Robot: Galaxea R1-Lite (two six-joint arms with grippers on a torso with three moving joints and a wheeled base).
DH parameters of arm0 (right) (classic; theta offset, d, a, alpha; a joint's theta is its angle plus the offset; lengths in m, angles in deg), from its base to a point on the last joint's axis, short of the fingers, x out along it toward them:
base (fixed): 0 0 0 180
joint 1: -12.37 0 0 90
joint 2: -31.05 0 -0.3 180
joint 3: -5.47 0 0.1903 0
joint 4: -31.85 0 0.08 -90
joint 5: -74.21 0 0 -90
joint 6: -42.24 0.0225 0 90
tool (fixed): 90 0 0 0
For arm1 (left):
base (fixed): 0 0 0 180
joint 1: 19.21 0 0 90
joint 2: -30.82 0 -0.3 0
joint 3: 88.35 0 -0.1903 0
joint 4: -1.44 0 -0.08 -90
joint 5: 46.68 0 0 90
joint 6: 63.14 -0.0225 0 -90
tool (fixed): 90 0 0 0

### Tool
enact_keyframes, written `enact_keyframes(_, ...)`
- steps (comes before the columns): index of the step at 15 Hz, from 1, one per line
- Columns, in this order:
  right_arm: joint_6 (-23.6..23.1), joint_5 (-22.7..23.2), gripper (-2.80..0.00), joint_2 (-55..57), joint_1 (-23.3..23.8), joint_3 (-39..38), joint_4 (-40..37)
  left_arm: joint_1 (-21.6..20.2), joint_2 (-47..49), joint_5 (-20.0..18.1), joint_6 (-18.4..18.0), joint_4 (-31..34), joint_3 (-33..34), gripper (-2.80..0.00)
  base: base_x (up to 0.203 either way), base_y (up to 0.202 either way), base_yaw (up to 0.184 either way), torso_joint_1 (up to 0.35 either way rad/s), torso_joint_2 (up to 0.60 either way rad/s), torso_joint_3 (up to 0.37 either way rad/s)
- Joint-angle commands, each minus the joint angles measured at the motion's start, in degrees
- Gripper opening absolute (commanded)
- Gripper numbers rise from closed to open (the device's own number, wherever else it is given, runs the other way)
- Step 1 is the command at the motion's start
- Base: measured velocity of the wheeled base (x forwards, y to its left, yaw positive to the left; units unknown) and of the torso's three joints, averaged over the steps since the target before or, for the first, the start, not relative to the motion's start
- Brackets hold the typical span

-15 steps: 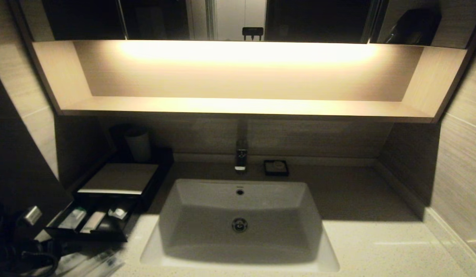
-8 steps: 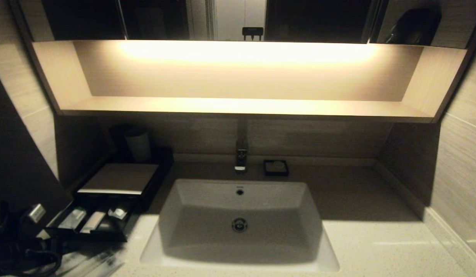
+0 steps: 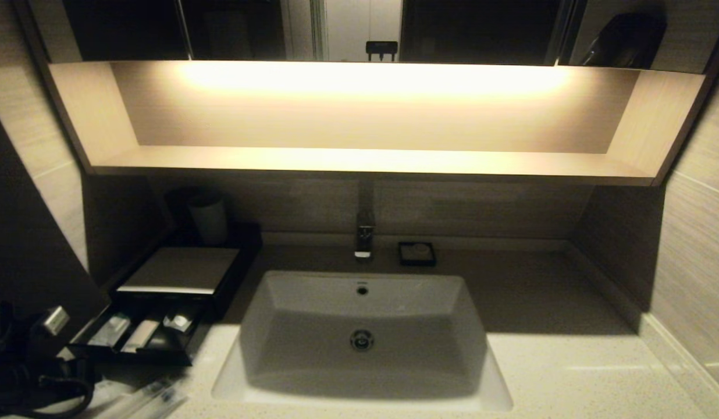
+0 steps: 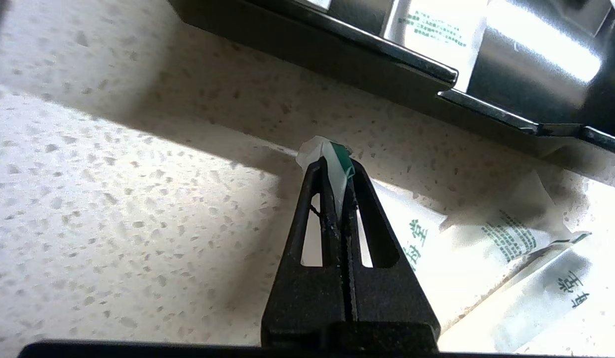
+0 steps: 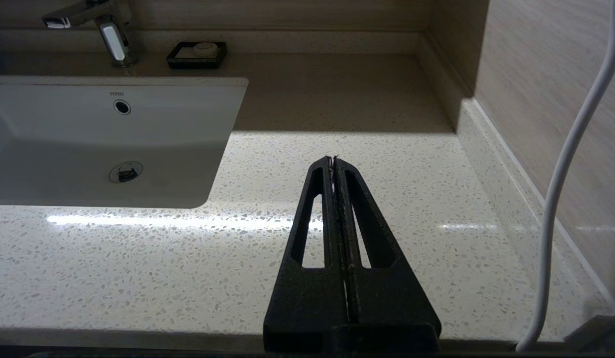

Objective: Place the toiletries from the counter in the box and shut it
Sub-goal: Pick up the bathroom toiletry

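Left gripper (image 4: 337,171) clamped on green-tipped end of toiletry packet (image 4: 332,159) lying on counter (image 4: 113,199). Right gripper (image 5: 333,160) closed, empty.

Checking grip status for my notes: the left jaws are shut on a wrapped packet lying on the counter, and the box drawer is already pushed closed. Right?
One detail is off. The left gripper is shut on the packet on the counter, but the box drawer is pulled out, as the head view shows, with packets inside.
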Motion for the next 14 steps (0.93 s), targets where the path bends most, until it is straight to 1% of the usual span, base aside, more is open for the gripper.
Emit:
enact_keyframes(1, 0.0, 0.0, -2.80, 0.0, 0.0, 0.0, 0.0, -0.1, -2.3, 0.0, 0.0, -0.1, 0.2, -2.80, 0.000, 0.000, 0.000, 0.000, 0.00, 0.000)
enact_keyframes(8, 0.0, 0.0, -2.80, 0.0, 0.0, 0.0, 0.0, -0.1, -14.4, -0.1, 0.4, 0.4, 1.6, -2.80, 0.000, 0.000, 0.000, 0.000, 0.00, 0.000)
enact_keyframes(10, 0.0, 0.0, -2.80, 0.0, 0.0, 0.0, 0.0, -0.1, -16.7, -0.4, 2.5, 0.4, 0.2, -2.80, 0.000, 0.000, 0.000, 0.000, 0.00, 0.000)
enact_keyframes(12, 0.0, 0.0, -2.80, 0.0, 0.0, 0.0, 0.0, 0.3, -16.2, -0.5, 4.5, 0.4, -2.0, -2.80, 0.000, 0.000, 0.000, 0.000, 0.00, 0.000)
enact_keyframes(14, 0.0, 0.0, -2.80, 0.0, 0.0, 0.0, 0.0, 3.0, -15.4, -0.5, 7.8, 0.4, -4.9, -2.80, 0.000, 0.000, 0.000, 0.000, 0.00, 0.000)
